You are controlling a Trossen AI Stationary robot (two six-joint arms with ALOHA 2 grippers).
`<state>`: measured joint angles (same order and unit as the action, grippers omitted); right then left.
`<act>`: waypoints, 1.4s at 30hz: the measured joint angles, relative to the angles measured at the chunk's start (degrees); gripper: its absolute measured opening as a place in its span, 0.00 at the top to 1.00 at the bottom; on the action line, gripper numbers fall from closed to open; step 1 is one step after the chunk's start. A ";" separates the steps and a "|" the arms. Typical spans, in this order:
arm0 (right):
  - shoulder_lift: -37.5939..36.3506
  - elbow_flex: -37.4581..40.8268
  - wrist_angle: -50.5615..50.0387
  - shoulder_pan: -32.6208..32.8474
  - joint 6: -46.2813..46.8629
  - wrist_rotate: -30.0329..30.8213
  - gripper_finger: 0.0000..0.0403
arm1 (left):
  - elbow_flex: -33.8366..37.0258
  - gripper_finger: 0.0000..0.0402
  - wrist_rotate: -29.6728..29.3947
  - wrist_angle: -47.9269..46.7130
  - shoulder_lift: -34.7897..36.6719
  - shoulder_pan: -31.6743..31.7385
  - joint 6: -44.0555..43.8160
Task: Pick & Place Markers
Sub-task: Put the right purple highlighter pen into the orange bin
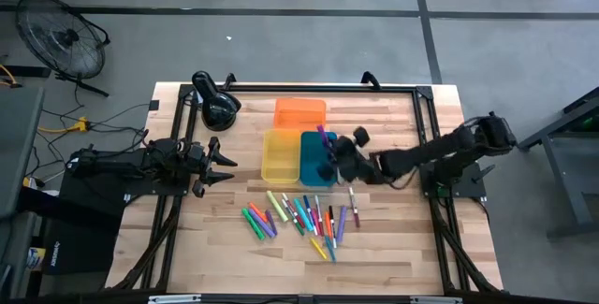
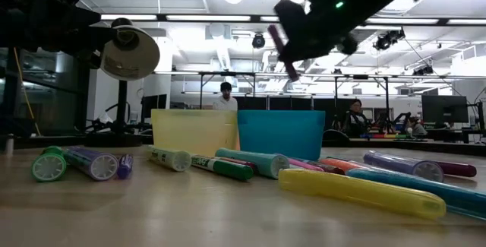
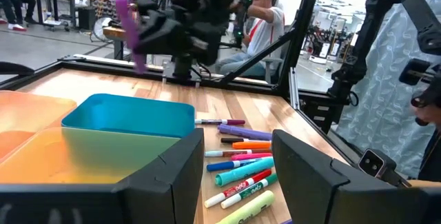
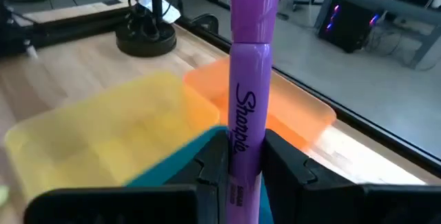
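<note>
The right gripper [image 1: 329,150] is hanging over the blue tray [image 1: 316,167], its fingers clamped on a purple marker [image 4: 247,86] that is standing roughly upright between them, clear above the tray's rim in the low view. The blue tray is sitting just beside the yellow tray [image 1: 280,157], with the orange tray [image 1: 299,113] behind both. By my reading the task is barely under way: the rest of the markers [image 1: 299,218] are lying scattered on the worktop [image 1: 393,248] in front of the trays, and the trays look empty so far. The carried marker is still on its way to a tray; nearly the whole pile is left. The left gripper [image 1: 217,166] is waiting at the left side of the worktop, fingers apart, well away from the trays. Open room looks good in front of and to the right of the pile; the tray walls, a black lamp [image 1: 215,106] at the back left and the frame rails along the edges are the things to keep clear of.
</note>
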<state>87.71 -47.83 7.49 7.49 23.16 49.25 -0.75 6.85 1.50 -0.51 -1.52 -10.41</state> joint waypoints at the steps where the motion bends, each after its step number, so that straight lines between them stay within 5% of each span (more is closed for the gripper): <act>1: 0.45 0.00 1.23 -1.85 -0.82 -1.68 0.86 | 0.00 0.58 0.00 -0.01 -0.01 0.00 0.01; 13: 6.31 -0.02 16.84 -20.74 -8.44 -20.29 0.86 | 0.00 0.58 0.00 -0.01 0.00 0.00 -0.01; 20: 12.28 -5.39 15.82 -28.07 -9.56 -31.33 0.86 | 0.00 0.58 0.00 -0.01 0.01 0.01 0.00; 32: 24.11 -34.04 -23.10 -28.37 -25.45 -37.72 0.86 | 0.00 0.58 0.00 0.00 0.00 0.00 -0.01; 42: 30.33 -47.69 -38.80 -28.67 -38.70 -43.55 0.86 | 0.00 0.58 0.00 -0.01 0.01 0.00 0.01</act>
<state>118.03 -95.52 -31.32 -21.18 -15.54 5.71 -0.75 6.85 1.50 -0.49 -1.52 -10.40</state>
